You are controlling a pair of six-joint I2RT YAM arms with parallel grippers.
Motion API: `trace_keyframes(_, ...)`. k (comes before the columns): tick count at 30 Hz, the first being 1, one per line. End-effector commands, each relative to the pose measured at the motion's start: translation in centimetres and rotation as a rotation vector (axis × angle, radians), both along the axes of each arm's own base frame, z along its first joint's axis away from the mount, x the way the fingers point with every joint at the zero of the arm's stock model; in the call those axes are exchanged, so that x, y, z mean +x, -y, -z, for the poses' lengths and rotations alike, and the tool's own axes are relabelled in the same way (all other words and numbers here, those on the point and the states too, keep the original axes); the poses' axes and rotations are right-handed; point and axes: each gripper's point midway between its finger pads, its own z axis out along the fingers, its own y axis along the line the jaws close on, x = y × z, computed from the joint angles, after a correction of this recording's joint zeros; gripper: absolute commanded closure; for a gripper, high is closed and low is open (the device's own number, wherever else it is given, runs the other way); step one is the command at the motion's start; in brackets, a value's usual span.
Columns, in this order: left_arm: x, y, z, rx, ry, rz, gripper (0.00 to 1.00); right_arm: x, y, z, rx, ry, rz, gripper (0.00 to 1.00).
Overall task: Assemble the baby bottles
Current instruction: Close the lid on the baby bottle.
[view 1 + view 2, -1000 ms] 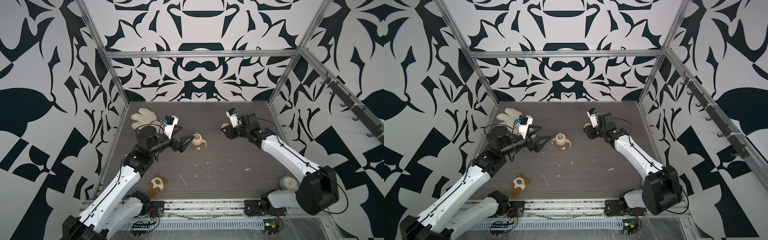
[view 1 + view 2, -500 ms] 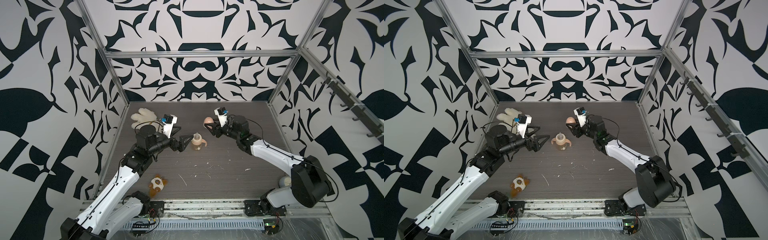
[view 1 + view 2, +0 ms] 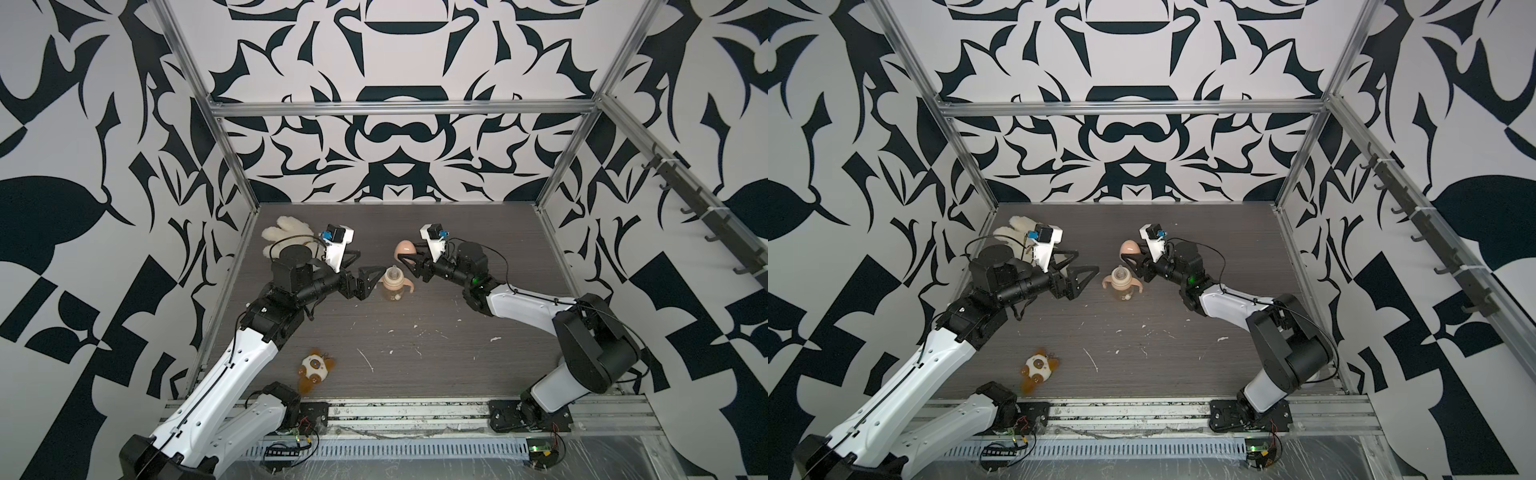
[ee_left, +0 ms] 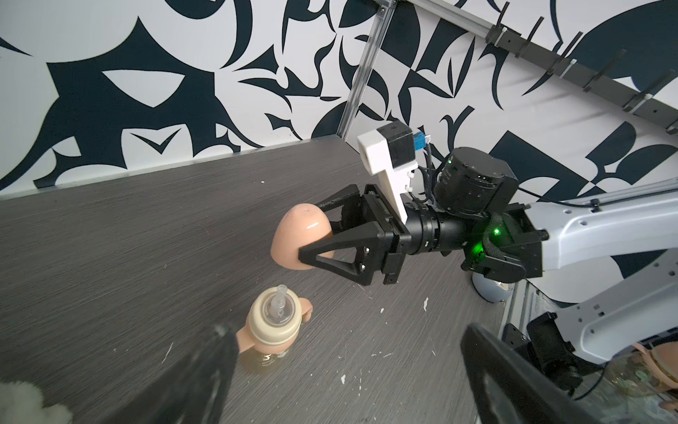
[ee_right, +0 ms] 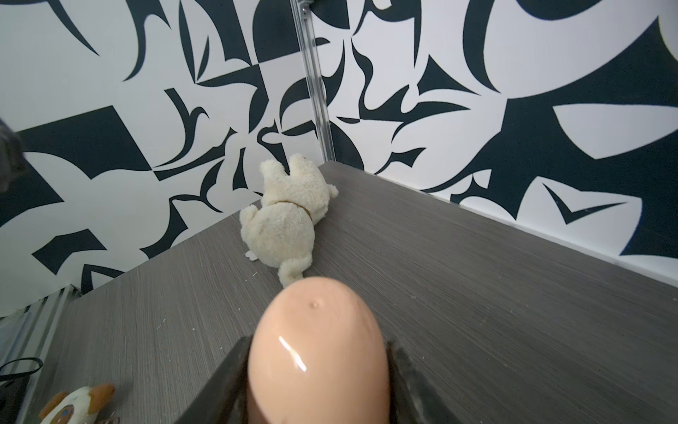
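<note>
We are at the capping step. The bottle (image 3: pixel 391 286) stands upright near the middle of the worktop (image 3: pixel 457 353), with its handle ring (image 3: pixel 1106 284) and cream collar (image 4: pixel 273 317) already on and the straw (image 4: pixel 280 293) poking up.

The right claw (image 4: pixel 311 230) pinches the peach dome cap (image 5: pixel 315 348) by its sides. It holds the cap tilted in the air, above the bottle and a little toward the back wall. The left claw (image 3: pixel 1088 261) is spread wide and empty, just beside the bottle.

Next, we judge, the cap must be levelled with its open end down, centred over the straw and lowered onto the collar. The left claw could close on the body to steady it.

Room is ample. The cream plush (image 5: pixel 290 220) sits in the far corner and the brown-and-white plush (image 3: pixel 313 368) near the front edge, both well apart. Only the two claws crowd each other.
</note>
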Motion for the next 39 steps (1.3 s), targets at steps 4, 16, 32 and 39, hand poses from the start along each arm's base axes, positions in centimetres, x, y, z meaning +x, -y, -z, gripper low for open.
trace_keyframes(4, 0.5, -0.1, 0.0, 0.011, -0.018, -0.012, 0.01, -1.0, -1.3, -1.6, 0.068, 0.063, -0.062, 0.46)
trace_keyframes(16, 0.9, 0.0, -0.2, 0.021, -0.02, -0.017, 0.01, -1.6, -2.3, 1.4, 0.016, 0.053, -0.1, 0.46)
trace_keyframes(32, 2.2, 0.5, -0.8, -0.001, -0.036, -0.007, 0.01, -2.3, -2.8, 5.1, -0.008, 0.089, -0.141, 0.42)
trace_keyframes(39, 3.1, 1.0, -0.4, 0.004, -0.055, -0.007, 0.01, -2.9, -2.7, 6.0, -0.037, 0.105, -0.16, 0.38)
